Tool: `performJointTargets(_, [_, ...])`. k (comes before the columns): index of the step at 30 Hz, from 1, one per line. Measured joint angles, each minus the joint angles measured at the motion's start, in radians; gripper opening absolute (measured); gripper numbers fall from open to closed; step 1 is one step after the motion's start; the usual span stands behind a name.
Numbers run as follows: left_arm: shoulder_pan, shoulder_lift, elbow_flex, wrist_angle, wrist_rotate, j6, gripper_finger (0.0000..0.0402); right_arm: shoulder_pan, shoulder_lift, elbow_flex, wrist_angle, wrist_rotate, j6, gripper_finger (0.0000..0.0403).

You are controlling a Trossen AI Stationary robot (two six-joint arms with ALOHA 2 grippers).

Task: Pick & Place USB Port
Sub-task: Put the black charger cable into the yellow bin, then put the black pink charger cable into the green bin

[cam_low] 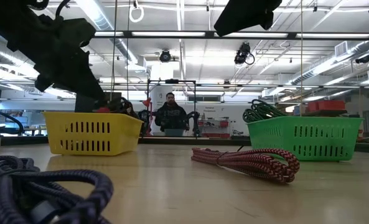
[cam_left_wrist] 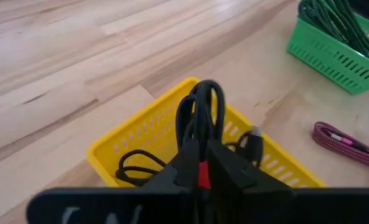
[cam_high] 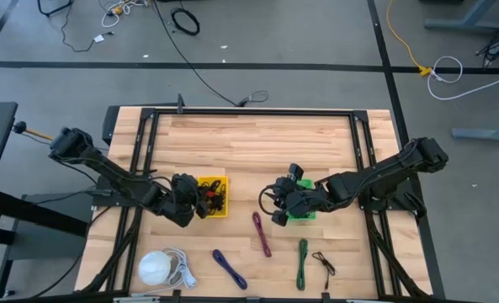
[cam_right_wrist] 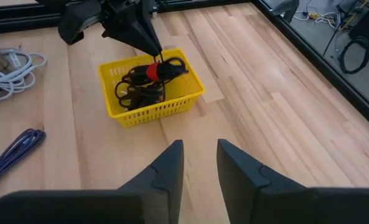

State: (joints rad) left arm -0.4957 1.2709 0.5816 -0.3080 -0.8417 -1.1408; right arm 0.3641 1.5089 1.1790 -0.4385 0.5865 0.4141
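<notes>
A yellow basket [cam_high: 214,196] left of the table's middle holds black cables. My left gripper [cam_high: 200,202] reaches into it from the table's left and is shut on a coiled black USB cable [cam_right_wrist: 167,67] bound with a red band. A green basket [cam_high: 301,210] with green cables stands right of the middle. My right gripper [cam_right_wrist: 200,155] hovers beside it, open, with nothing between its fingers. My left gripper pinches the black cable bundle at its red band [cam_left_wrist: 203,177] between its two fingers [cam_left_wrist: 234,165]. The fingers slant down from the table's left. The bundle's loop [cam_left_wrist: 203,102] stands out beyond the fingertips over the yellow basket's mouth. Whether it rests on the cables below, I cannot tell.
Along the near edge lie a magenta cable [cam_high: 262,234], a green cable [cam_high: 302,263], a blue cable [cam_high: 229,268], a small dark cable [cam_high: 323,263] and a white charger with its cord [cam_high: 161,268]. The far half of the wooden table [cam_high: 257,139] is bare.
</notes>
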Motion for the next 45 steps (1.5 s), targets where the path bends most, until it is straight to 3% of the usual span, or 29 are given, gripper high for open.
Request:
performJointTargets(4, [-0.002, -0.001, 0.000, 0.001, -0.006, 0.002, 0.0054, 0.000, 0.000, 0.000, 0.000, -0.001, 0.000, 0.0095])
performJointTargets(9, [-0.002, -0.001, 0.000, 0.042, -0.032, 0.128, 0.0073, 0.001, 0.000, -0.005, 0.012, -0.008, 0.028, 0.0095])
performJointTargets(15, [-0.002, -0.002, 0.038, 0.132, -0.021, 0.368, 0.0080, 0.004, 0.002, -0.092, 0.157, -0.173, 0.053, 0.0095])
performJointTargets(19, [-0.017, -0.003, 0.100, 0.136, 0.071, 0.494, 0.0080, 0.017, 0.006, -0.166, 0.251, -0.272, 0.070, 0.0095])
performJointTargets(22, [-0.038, -0.003, 0.118, 0.169, 0.154, 0.552, 0.0080, 0.036, 0.009, -0.214, 0.302, -0.288, 0.120, 0.0095])
performJointTargets(27, [-0.071, -0.003, 0.119, 0.213, 0.168, 0.610, 0.0080, 0.098, 0.047, -0.266, 0.351, -0.292, 0.202, 0.0095])
performJointTargets(36, [-0.072, -0.003, 0.119, 0.219, 0.162, 0.611, 0.0080, 0.176, 0.217, -0.250, 0.460, -0.366, 0.283, 0.0095])
performJointTargets(45, [-0.072, -0.003, 0.119, 0.221, 0.162, 0.611, 0.0080, 0.197, 0.367, -0.040, 0.196, -0.366, 0.294, 0.0095])
